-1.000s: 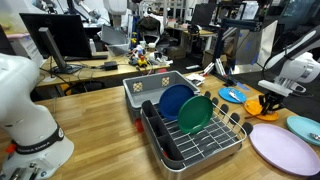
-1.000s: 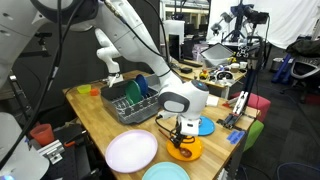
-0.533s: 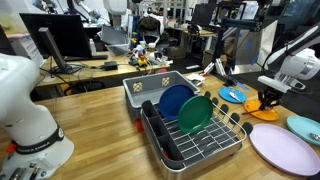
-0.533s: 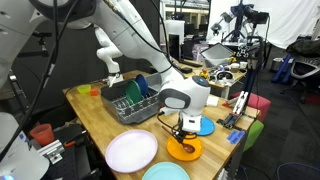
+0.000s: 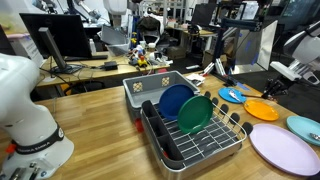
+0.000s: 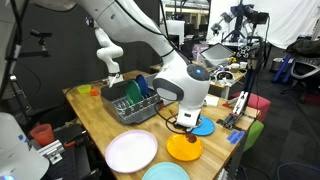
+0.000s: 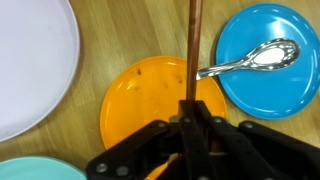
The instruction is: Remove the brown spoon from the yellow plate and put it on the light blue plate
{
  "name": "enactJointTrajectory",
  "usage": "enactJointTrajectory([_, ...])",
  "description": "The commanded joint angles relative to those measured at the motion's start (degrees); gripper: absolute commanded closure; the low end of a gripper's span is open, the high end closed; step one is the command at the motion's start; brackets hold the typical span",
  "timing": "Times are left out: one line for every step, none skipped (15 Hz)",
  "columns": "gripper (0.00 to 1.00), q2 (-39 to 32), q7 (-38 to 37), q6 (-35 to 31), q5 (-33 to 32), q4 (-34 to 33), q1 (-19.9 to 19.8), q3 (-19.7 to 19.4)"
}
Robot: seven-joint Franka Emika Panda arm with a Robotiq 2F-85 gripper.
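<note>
In the wrist view my gripper (image 7: 193,112) is shut on the brown spoon (image 7: 195,45), whose thin brown handle sticks straight out past the jaws. It hangs above the yellow plate (image 7: 145,100), which lies bare below. The light blue plate (image 7: 30,171) shows at the bottom left corner. In both exterior views the gripper (image 5: 271,88) (image 6: 185,121) is lifted above the yellow plate (image 5: 262,108) (image 6: 185,148), and the light blue plate (image 5: 305,127) (image 6: 165,172) lies nearby at the table edge.
A smaller bright blue plate (image 7: 262,60) holds a silver spoon (image 7: 250,58) beside the yellow plate. A big lavender-pink plate (image 7: 30,60) lies on the other side. A dish rack (image 5: 190,130) with blue and green plates stands mid-table.
The gripper has risen from the yellow plate with the brown spoon in it. The plate is now bare and mostly visible in both exterior views.
</note>
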State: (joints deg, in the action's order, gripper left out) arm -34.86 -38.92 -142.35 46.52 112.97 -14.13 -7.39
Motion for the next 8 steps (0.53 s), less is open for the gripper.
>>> enactJointTrajectory([0.98,3.65,5.41,-2.65,10.89,5.58,-2.48,1.14])
enactJointTrajectory([0.98,4.25,7.05,-3.62,13.63,6.92,-2.37,0.49])
enactJointTrajectory([0.98,4.69,9.26,-5.05,16.52,8.28,-2.37,-0.02])
enactJointTrajectory([0.98,5.14,11.21,-5.73,18.92,9.39,-2.34,-0.52])
enactJointTrajectory([0.98,5.55,13.26,-6.61,20.94,10.67,-2.12,-1.12])
enactJointTrajectory([0.98,5.88,15.29,-7.39,22.43,11.85,-1.88,-1.66])
enactJointTrajectory([0.98,6.38,17.12,-8.51,23.38,13.16,-1.50,-2.25])
enactJointTrajectory([0.98,7.01,19.44,-8.86,24.23,14.29,-1.47,-2.46])
